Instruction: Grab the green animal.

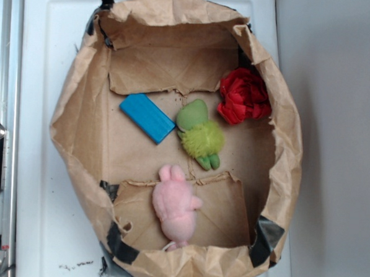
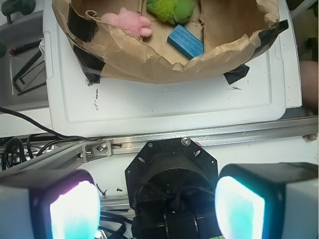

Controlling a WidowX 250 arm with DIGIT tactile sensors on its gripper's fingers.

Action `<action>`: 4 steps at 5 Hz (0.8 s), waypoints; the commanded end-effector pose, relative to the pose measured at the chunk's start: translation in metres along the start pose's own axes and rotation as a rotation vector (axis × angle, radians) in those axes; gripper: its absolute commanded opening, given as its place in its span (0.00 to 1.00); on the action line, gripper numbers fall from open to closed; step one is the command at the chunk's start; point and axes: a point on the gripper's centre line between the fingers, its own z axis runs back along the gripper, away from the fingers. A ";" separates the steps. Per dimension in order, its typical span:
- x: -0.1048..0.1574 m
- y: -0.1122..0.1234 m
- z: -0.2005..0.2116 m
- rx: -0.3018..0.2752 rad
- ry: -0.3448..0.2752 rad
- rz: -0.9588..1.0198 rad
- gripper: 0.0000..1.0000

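Exterior view, container: a brown paper bag [image 1: 80, 127] with rolled-down walls, patched with black tape, sits on a white tray [image 1: 38, 224].
Exterior view, green animal: the green animal [image 1: 199, 134] lies near the middle of the bag floor, olive head toward the far wall, feet toward the pink plush pig [image 1: 175, 206].
Exterior view, neighbours: a blue block [image 1: 147, 117] lies just left of the green head; a red fabric flower [image 1: 243, 95] rests against the right wall, near the toy.
Exterior view, arm: none visible.
Wrist view, gripper: the gripper [image 2: 157, 204] fills the bottom edge, its two pale fingers [image 2: 72, 209] spread wide apart, holding nothing.
Wrist view, position: the gripper hangs outside the bag, over a metal rail [image 2: 224, 137] beside the tray.
Wrist view, green animal: it shows at the top edge inside the bag, between pig and block, well apart from the fingers.
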 end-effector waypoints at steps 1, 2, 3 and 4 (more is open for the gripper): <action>0.000 0.000 0.000 0.000 0.000 0.000 1.00; 0.026 0.005 0.001 0.007 -0.045 0.183 1.00; 0.055 0.014 -0.009 0.021 -0.115 0.336 1.00; 0.076 0.021 -0.022 -0.013 -0.200 0.422 1.00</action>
